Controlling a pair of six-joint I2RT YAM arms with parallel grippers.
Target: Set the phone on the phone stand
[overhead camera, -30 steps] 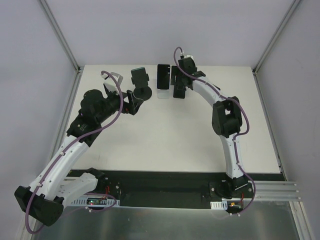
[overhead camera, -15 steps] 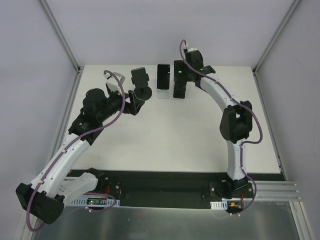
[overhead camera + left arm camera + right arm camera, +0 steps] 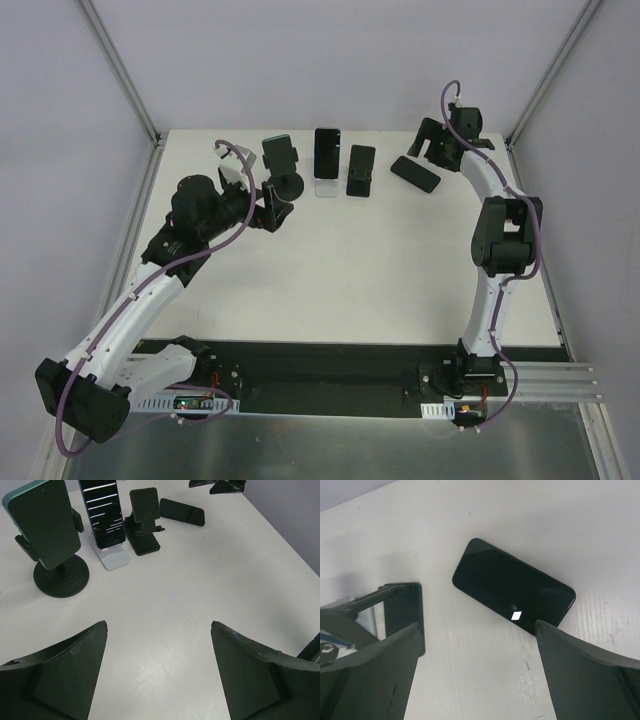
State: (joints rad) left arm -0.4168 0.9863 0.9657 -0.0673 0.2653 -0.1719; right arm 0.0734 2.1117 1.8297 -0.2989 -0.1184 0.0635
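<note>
I find the left gripper (image 3: 157,665) nearest, hovering over the table (image 3: 200,595), its fingers spread wide with nothing between them. Past it stands a row of three. On the left is a round stand (image 3: 61,577) clamping a teal phone (image 3: 45,522). Next is a white stand (image 3: 114,559) with a striped phone (image 3: 102,512) leaning on it. On the right is a black stand (image 3: 145,527). Farther right, near the back edge, the phone (image 3: 514,590) lies flat on the table, dark screen up and set diagonally, apart from the black stand. The right gripper (image 3: 480,675) hangs over it, fingers released and wide. The phone sits just beyond the tips, and I see no contact.
</note>
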